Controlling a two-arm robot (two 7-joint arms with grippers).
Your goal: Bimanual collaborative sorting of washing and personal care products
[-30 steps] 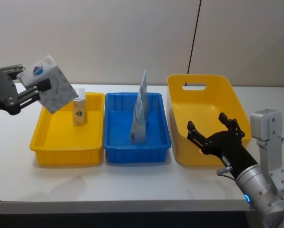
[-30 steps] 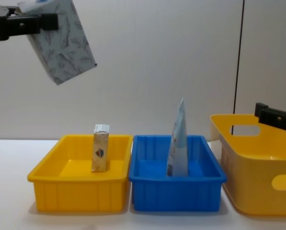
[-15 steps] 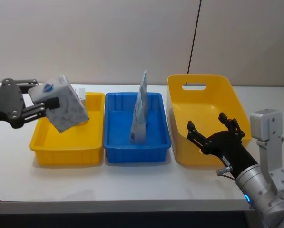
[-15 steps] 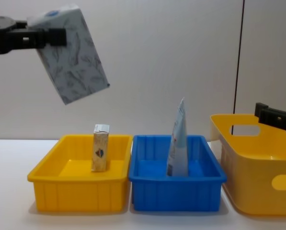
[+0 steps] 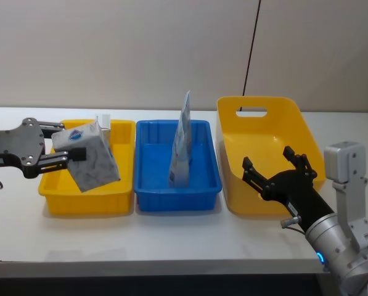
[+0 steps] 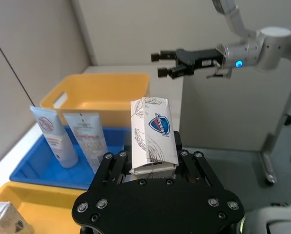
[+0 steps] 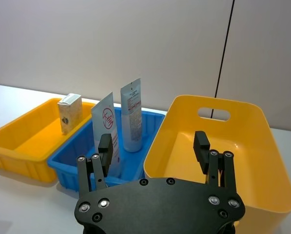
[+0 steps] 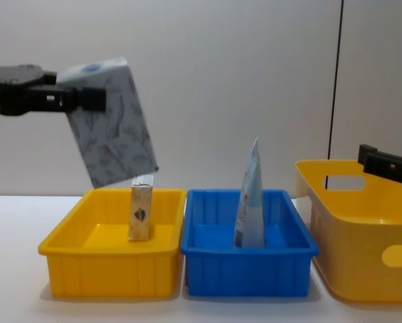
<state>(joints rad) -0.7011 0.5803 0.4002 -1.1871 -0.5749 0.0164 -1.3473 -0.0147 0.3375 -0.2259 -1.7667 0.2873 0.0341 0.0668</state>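
— While the white pack (image 5: pixel 92 165) hangs tilted over the yellow tray (image 5: pixel 53 201), how much room does it have?

— Little underneath. In the chest view, the tray floor lies bare to the left of the small beige carton (image 8: pixel 141 215), which stands upright toward the tray's right side. The pack's lowest corner sits just above rim level.

— And its other low corner?

— It is near the carton's top in the chest view, but whether the two touch cannot be told. In the head view the pack covers most of the carton.

— What borders the tray?

— The blue tray (image 5: pixel 177 201) sits just beside it on the right, rim close to rim, with the pale blue tubes (image 7: pixel 131 117) standing upright inside. Past that stands the big yellow bin (image 5: pixel 234 188). Open table (image 5: pixel 171 243) runs along the front of all three.

— How does the left gripper (image 5: pixel 69 140) hold the pack?

— Its fingers are clamped on the pack's upper end, near the blue label. The arm reaches in from the left edge.

— And the right gripper (image 5: pixel 269 161)?

— It is spread wide and holds nothing. It hovers at the big yellow bin's near wall, well apart from the pack.
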